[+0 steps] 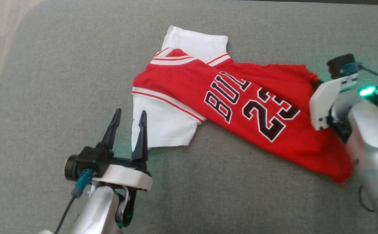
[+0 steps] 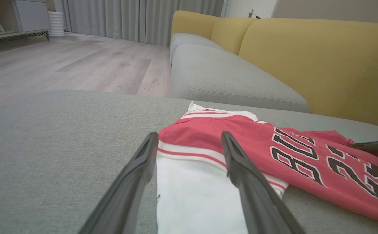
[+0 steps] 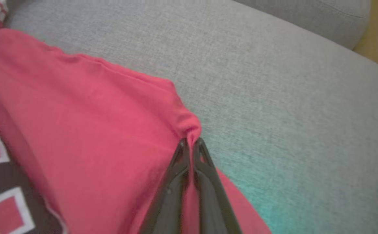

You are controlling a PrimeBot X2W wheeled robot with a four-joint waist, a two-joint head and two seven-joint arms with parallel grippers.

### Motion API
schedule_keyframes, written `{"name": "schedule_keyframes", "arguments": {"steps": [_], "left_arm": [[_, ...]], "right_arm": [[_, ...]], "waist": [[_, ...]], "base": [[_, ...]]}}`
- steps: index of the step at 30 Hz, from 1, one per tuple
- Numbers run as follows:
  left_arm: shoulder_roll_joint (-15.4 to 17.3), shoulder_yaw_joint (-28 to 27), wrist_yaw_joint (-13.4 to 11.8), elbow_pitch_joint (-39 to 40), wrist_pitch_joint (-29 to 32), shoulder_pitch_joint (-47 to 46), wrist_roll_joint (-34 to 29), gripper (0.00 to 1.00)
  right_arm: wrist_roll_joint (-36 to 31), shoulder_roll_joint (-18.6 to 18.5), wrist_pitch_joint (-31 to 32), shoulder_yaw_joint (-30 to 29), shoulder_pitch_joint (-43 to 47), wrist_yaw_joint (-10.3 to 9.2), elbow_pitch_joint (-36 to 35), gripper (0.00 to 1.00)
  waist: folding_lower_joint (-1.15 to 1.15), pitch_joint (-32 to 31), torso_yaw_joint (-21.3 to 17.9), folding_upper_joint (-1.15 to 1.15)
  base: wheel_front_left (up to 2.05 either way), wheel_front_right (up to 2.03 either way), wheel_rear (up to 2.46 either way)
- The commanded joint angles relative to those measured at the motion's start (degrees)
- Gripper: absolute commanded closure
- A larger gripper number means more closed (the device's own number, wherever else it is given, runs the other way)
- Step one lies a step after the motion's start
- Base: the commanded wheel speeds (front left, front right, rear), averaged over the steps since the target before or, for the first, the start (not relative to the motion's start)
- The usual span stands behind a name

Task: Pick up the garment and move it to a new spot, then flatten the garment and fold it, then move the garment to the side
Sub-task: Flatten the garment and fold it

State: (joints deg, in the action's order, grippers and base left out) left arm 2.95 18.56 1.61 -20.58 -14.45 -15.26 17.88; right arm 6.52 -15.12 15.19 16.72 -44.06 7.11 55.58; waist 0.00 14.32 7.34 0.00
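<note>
My right gripper point(image 3: 191, 141) is pinched together on the far right corner of the red Bulls jersey point(image 1: 241, 107), which lies rumpled on the grey cushion point(image 1: 45, 97). My left gripper point(image 1: 128, 118) stands spread at the near white sleeve point(image 1: 162, 126). By my reckoning, lifting, flattening, folding and setting aside all remain.

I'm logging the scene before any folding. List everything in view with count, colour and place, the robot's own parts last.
garment: one, red jersey with white sleeves and black lettering, lying on the near cushion
seat cushions: at least three, grey, one under the garment, two beyond it
backrests: at least two, yellow, behind the cushions
floor: one, pale wood, beside the sofa
curtains: one run, grey, at the far wall
left gripper: one, dark fingers, open, at the edge of the near white sleeve
right gripper: one, dark fingers, shut on a red corner of the garment
</note>
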Motion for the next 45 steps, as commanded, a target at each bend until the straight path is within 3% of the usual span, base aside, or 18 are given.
{"name": "schedule_keyframes", "arguments": {"steps": [1,9,18,27,32,33,34,35,36,45], "left_arm": [[0.17,-1.89,0.37,1.33,-0.54,-2.05,-0.55,0.00],[-0.01,-1.68,0.86,1.66,-0.54,-2.44,-0.82,0.00],[-0.06,-0.15,0.80,2.30,-0.55,-3.45,0.56,0.00],[-0.06,1.54,0.11,2.95,-0.55,-5.02,1.76,0.00],[-0.07,2.18,-0.10,2.99,-0.55,-5.78,1.99,0.00],[-0.07,2.35,-0.12,2.95,-0.55,-5.94,2.04,0.00],[-0.07,2.51,-0.15,2.92,-0.55,-6.07,2.11,0.00],[-0.07,2.67,-0.21,2.90,-0.55,-6.18,2.19,0.00],[-0.07,2.79,-0.28,2.89,-0.55,-6.24,2.27,0.00],[-0.07,2.32,-0.73,2.52,-0.55,-5.98,2.08,0.00]], "right_arm": [[0.55,-1.81,-0.85,1.12,-1.01,0.37,-1.15,1.00],[1.28,-7.48,-8.78,2.03,-8.44,0.37,-3.50,1.00],[-2.70,-9.68,-10.71,-1.04,-16.47,0.37,-0.02,1.00],[-12.08,-11.80,-18.17,-5.83,-22.69,0.37,2.41,1.00],[-19.31,-10.46,-23.28,-10.29,-24.75,0.37,2.67,1.00],[-20.99,-10.10,-24.60,-10.30,-24.95,0.37,2.44,0.88],[-22.31,-9.76,-25.54,-10.70,-25.13,0.37,2.37,0.62],[-23.54,-9.39,-26.06,-11.18,-25.24,0.37,2.46,0.07],[-24.39,-9.00,-26.07,-12.24,-25.33,0.37,2.78,0.00],[-28.27,-5.00,-27.70,-20.28,-22.49,0.37,5.41,0.00]], "waist": [[0.00,-0.07,-0.11,0.00],[0.00,0.51,0.38,0.00],[0.00,3.12,3.56,0.00],[0.00,5.63,6.35,0.00],[0.00,6.38,6.95,0.00],[0.00,6.48,7.05,0.00],[0.00,6.54,7.13,0.00],[0.00,6.55,7.17,0.00],[0.00,6.54,7.16,0.00],[0.00,4.40,4.83,0.00]], "base": [[0.00,0.00,0.00],[0.00,0.00,0.00],[0.00,0.00,0.00],[0.00,0.00,0.00],[0.00,0.00,0.00],[0.00,0.00,0.00],[0.00,0.00,0.00],[0.00,0.00,0.00],[0.00,0.00,0.00],[0.00,0.00,0.00]]}}
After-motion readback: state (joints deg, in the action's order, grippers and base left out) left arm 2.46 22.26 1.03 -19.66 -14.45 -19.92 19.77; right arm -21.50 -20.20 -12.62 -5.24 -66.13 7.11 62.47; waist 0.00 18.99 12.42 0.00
